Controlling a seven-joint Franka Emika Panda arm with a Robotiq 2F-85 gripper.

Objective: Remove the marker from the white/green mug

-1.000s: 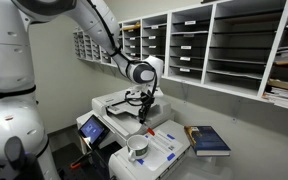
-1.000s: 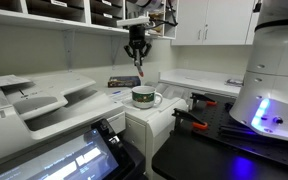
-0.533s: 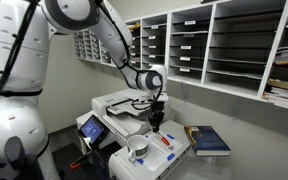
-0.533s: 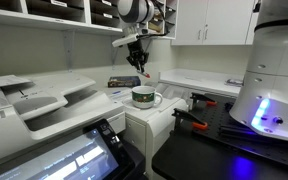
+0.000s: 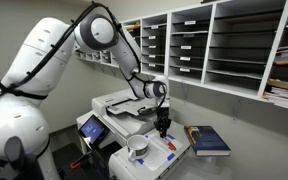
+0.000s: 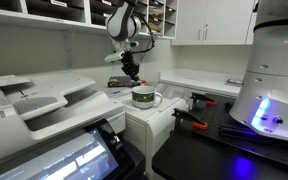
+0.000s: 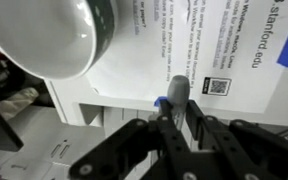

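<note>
The white/green mug (image 5: 137, 147) stands on a printed sheet on a white unit; it also shows in the other exterior view (image 6: 144, 96) and at the top left of the wrist view (image 7: 54, 35). My gripper (image 5: 163, 127) hangs to the side of the mug, toward the book, low over the sheet. It also shows in an exterior view (image 6: 132, 70). In the wrist view my gripper (image 7: 174, 112) is shut on the marker (image 7: 177, 90), seen end-on as a grey tip between the fingers. No marker shows in the mug.
A dark blue book (image 5: 208, 140) lies beside the sheet (image 7: 219, 50). A printer (image 5: 119, 103) stands behind the mug, with a touchscreen (image 5: 92, 128) in front. Wall shelves (image 5: 224, 45) hold papers. A red-handled tool (image 6: 189, 117) lies near the robot base.
My gripper, holding the marker, has moved from above the mug sideways toward the book and lower toward the sheet. The mug has not moved.
</note>
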